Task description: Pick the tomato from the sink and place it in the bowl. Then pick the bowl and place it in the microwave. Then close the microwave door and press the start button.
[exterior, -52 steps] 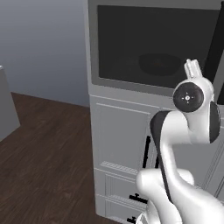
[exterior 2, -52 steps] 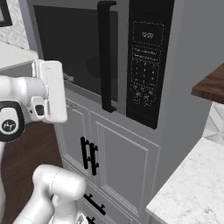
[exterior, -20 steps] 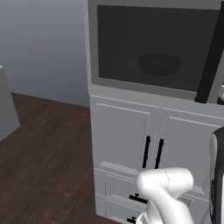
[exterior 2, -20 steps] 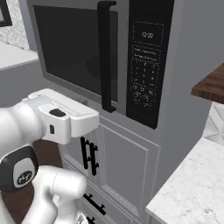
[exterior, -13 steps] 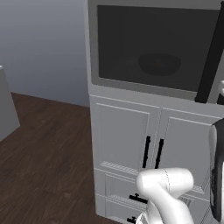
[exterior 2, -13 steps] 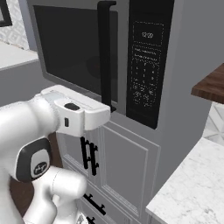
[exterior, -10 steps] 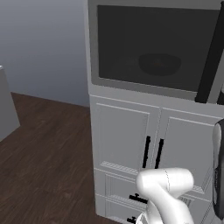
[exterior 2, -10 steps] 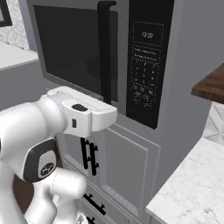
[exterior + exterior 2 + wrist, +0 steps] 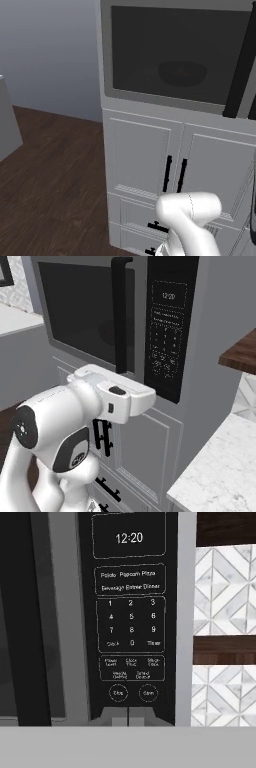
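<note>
The microwave (image 9: 210, 316) is built in above white cabinets, and its microwave door (image 9: 175, 55) is closed. Through the dark glass I dimly see the black bowl (image 9: 182, 72) inside. The tomato and the sink are out of view. My gripper (image 9: 128, 716) is shut with nothing between its tips. It points at the control panel (image 9: 131, 617), just below two round buttons (image 9: 118, 692) (image 9: 148, 692). Their labels are small but show that the right one is the start button. In the right base view my white hand (image 9: 125, 398) reaches towards the panel (image 9: 167, 331).
The door's tall black handle (image 9: 119, 311) stands left of the panel. White cabinet doors with black handles (image 9: 175, 175) are below. A marble counter (image 9: 220, 476) lies at the lower right, under a dark wood shelf (image 9: 240, 353). Wood floor (image 9: 50, 170) spreads to the left.
My hand has swung to the right and forward, from in front of the door glass towards the control panel. The door stays closed and the gripper stays shut.
</note>
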Motion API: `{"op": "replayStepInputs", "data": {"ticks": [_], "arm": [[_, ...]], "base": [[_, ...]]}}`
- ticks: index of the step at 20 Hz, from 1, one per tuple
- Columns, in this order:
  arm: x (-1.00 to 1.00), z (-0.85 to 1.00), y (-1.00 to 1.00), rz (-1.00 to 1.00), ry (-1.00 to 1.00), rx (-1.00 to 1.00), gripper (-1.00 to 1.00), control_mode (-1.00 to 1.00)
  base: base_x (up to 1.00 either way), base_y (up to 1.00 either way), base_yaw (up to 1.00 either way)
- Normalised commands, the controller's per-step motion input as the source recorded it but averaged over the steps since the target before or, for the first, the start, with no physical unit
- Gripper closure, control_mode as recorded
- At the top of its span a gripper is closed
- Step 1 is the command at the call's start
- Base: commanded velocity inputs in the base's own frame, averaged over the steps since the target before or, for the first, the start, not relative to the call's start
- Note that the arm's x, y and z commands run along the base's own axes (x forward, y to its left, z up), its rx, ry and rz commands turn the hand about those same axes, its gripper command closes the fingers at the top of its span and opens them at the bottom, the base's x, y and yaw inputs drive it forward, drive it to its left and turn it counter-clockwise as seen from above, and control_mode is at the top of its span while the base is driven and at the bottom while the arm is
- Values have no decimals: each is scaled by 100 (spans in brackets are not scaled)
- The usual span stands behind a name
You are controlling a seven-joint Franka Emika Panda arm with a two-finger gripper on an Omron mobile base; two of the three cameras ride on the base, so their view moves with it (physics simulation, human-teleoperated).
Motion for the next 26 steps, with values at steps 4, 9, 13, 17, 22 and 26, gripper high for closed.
{"op": "replayStepInputs", "data": {"ticks": [4, 9, 13, 17, 22, 26], "arm": [[20, -16, -21, 0, 0, 0, 100, -100], [30, -13, -14, 0, 0, 0, 100, -100], [34, -1, -23, 0, 0, 0, 100, -100], [28, -12, -17, 1, 0, 0, 100, -100], [33, -17, -5, 0, 0, 0, 100, -100], [20, -12, -31, 1, 0, 0, 100, -100]], "base": [[0, 0, 0], [0, 0, 0], [0, 0, 0], [0, 0, 0], [0, 0, 0], [0, 0, 0]]}}
